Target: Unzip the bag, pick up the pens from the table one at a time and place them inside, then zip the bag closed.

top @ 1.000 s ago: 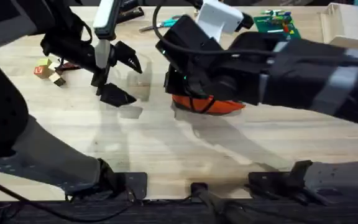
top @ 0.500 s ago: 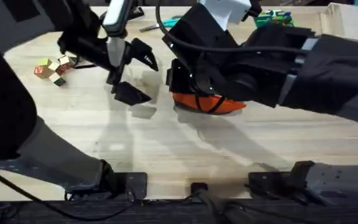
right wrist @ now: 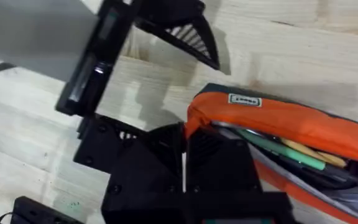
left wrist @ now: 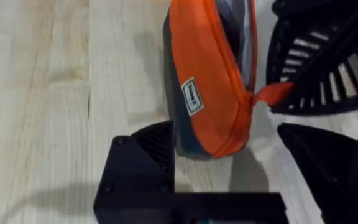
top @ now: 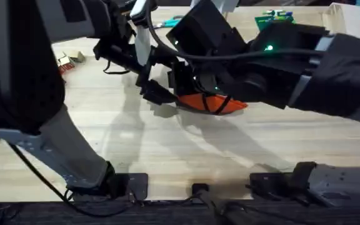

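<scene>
The orange bag [top: 212,104] lies on the table [top: 136,147] under my right arm. Its zipper stands open, and the pens [right wrist: 279,149] lie inside, a green one beside a tan one. My right gripper [right wrist: 184,163] is shut on the orange tab [left wrist: 271,93] at the bag's [right wrist: 272,118] left end. My left gripper [left wrist: 229,171] is open, with one finger on each side of that same end of the bag [left wrist: 211,93]. In the overhead view the left gripper [top: 157,92] sits just left of the bag.
Small wooden blocks [top: 69,59] lie at the far left. A green board with coloured pieces [top: 277,21] and a wooden box [top: 345,22] stand at the back right. Both arms crowd the middle; the front of the table is bare wood.
My left arm has swung right across the table, from well left of the bag to its left end. The right arm has stayed over the bag.
</scene>
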Tool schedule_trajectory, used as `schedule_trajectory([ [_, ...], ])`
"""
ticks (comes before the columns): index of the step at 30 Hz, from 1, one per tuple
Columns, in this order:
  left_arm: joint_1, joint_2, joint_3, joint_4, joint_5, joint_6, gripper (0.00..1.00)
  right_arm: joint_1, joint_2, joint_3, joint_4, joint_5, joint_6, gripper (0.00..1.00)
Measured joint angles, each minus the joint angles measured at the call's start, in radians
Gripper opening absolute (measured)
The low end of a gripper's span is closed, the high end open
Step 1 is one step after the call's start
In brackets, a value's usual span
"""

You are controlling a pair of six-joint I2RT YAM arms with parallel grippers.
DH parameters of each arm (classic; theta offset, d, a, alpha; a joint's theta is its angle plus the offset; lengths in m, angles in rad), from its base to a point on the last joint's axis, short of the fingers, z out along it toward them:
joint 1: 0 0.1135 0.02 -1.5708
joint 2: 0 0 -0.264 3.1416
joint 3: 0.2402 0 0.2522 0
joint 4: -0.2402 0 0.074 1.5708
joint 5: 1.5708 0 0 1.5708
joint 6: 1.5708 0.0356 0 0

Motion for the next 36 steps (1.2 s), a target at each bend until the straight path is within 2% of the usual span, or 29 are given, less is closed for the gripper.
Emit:
schedule_trajectory([
  [4,-0.005,0.017,0.000,0.011,0.064,-0.007,0.992,0.000,0.000,0.000,0.000,0.000,-0.004,0.030],
  [6,-0.005,0.017,0.000,0.018,0.090,-0.010,0.906,0.000,0.000,0.000,0.000,0.000,-0.007,0.030],
  [8,-0.005,0.017,0.000,0.022,0.089,-0.011,0.897,0.000,0.000,0.000,0.000,0.000,-0.007,0.030],
  [9,-0.005,0.017,0.000,0.022,0.088,-0.011,0.862,0.000,0.000,0.000,0.000,0.000,-0.007,0.030],
  [11,-0.005,0.017,0.000,0.021,0.088,-0.017,0.699,0.000,0.000,0.000,0.001,0.000,-0.007,0.030],
  [15,-0.005,0.017,0.000,0.012,0.084,-0.026,0.106,-0.002,0.000,0.000,0.003,0.008,-0.008,0.030],
  [16,-0.006,0.017,0.000,0.015,0.085,-0.026,0.061,-0.004,0.000,0.000,0.003,0.012,-0.008,0.030],
  [26,-0.007,0.017,0.000,0.034,0.060,-0.033,0.044,-0.075,0.000,0.000,-0.052,-0.003,-0.011,0.030],
  [36,-0.008,0.017,0.000,0.040,0.050,-0.033,0.043,-0.213,-0.045,0.000,-0.209,-0.042,-0.020,0.029],
])
